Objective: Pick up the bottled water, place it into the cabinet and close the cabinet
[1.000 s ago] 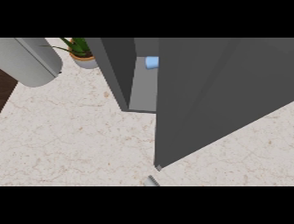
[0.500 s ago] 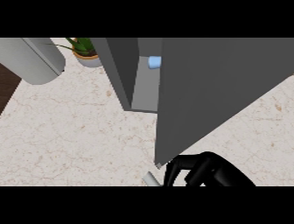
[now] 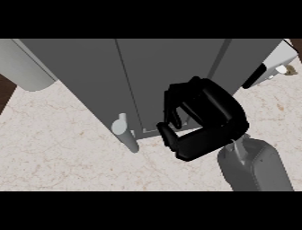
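The grey cabinet [image 3: 173,67] fills the upper middle of the head view, with its single door still partly open. A pale handle [image 3: 124,131] hangs at the left edge of the door. My right hand [image 3: 203,119] is up against the lower part of the door, right of the handle, its fingers loosely bent and holding nothing. The bottled water does not show anywhere. My left hand is out of the picture.
The cabinet stands on a speckled marble counter [image 3: 60,161]. A light grey rounded body [image 3: 21,67] stands at the upper left. A white appliance [image 3: 273,67] sits at the upper right behind the cabinet. Dark floor shows past the counter's left edge.
The door that stood wide open is now nearly closed. The bottle cap and the plant have gone from sight. My right hand rose from the lower edge up to the door.
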